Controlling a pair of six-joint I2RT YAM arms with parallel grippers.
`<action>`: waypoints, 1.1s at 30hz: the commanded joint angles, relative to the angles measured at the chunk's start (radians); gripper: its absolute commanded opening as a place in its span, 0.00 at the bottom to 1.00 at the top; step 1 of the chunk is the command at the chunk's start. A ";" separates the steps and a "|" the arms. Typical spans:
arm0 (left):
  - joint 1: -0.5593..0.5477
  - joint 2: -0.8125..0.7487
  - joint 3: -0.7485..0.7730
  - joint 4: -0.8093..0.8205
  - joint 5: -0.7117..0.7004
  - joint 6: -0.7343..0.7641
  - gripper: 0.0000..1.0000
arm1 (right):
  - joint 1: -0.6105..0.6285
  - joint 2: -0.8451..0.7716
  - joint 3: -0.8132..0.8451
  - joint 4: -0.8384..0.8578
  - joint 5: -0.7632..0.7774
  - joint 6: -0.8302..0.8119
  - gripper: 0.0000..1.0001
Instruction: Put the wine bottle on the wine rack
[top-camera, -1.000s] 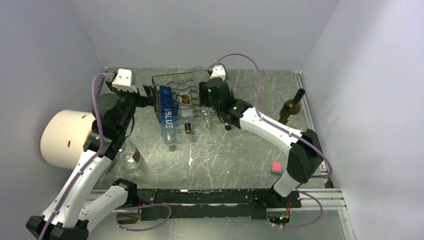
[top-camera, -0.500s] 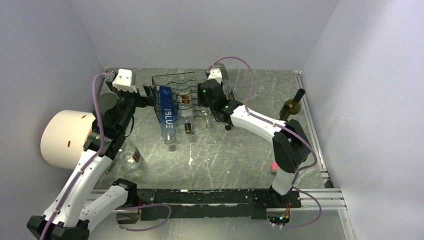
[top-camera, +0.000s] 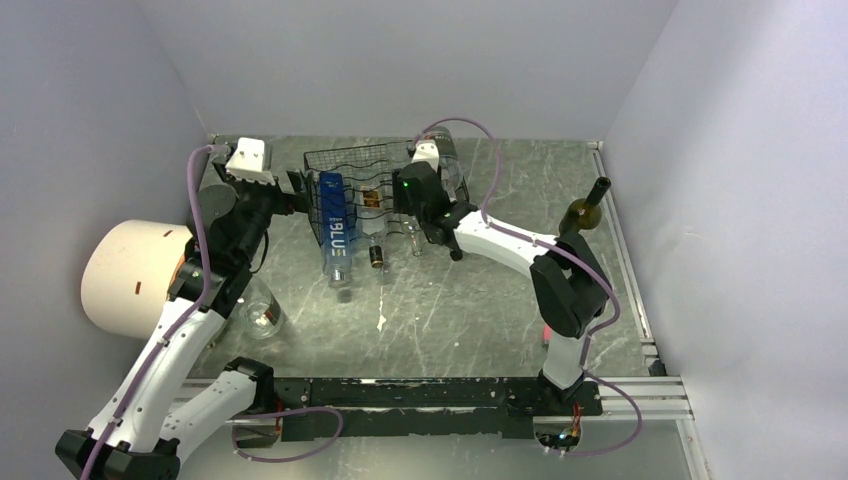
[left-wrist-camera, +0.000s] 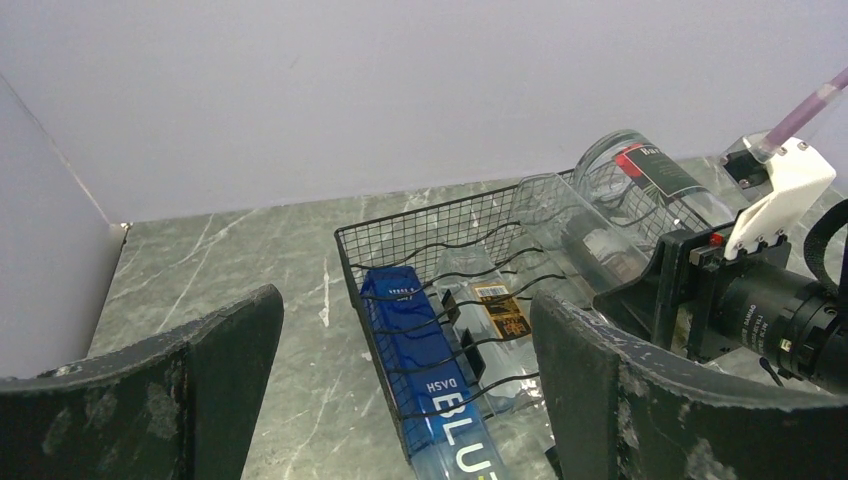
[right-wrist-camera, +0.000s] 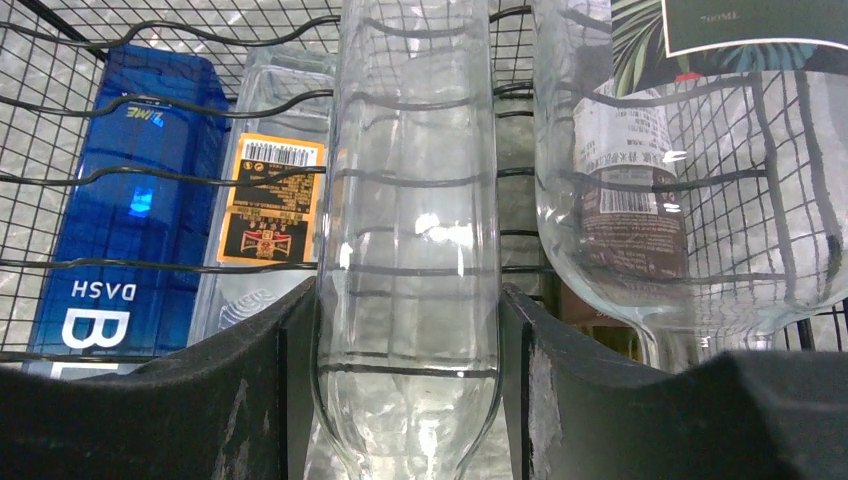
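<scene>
Black wire, the one wine rack (top-camera: 350, 170) sits at the table's (top-camera: 450, 310) far edge holding at least four lying bottles, one a blue bottle (right-wrist-camera: 120, 220) reading "DASH" and "BLUE"; a fifth, dark bottle (top-camera: 583, 212) stands by the right edge. The right gripper (right-wrist-camera: 405, 330), lowered since a second ago, clamps the clear wine bottle (right-wrist-camera: 415, 200) in the rack. The left gripper (left-wrist-camera: 405, 305) gapes wide, empty.

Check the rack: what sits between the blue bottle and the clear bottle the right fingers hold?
A bottle with an orange-and-black label, lying in the wine rack between the blue bottle and the clear bottle. Right wrist view shows it plainly.
</scene>
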 joint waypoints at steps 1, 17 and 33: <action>0.010 -0.007 -0.009 0.035 0.019 -0.005 0.97 | -0.013 0.017 0.018 0.060 -0.011 0.000 0.24; 0.013 -0.033 -0.026 0.054 -0.001 -0.011 0.97 | -0.034 -0.103 0.085 -0.102 -0.124 0.042 0.81; 0.013 -0.037 0.377 -0.265 -0.089 0.034 0.97 | 0.166 -0.201 0.022 0.046 -0.672 -0.087 0.73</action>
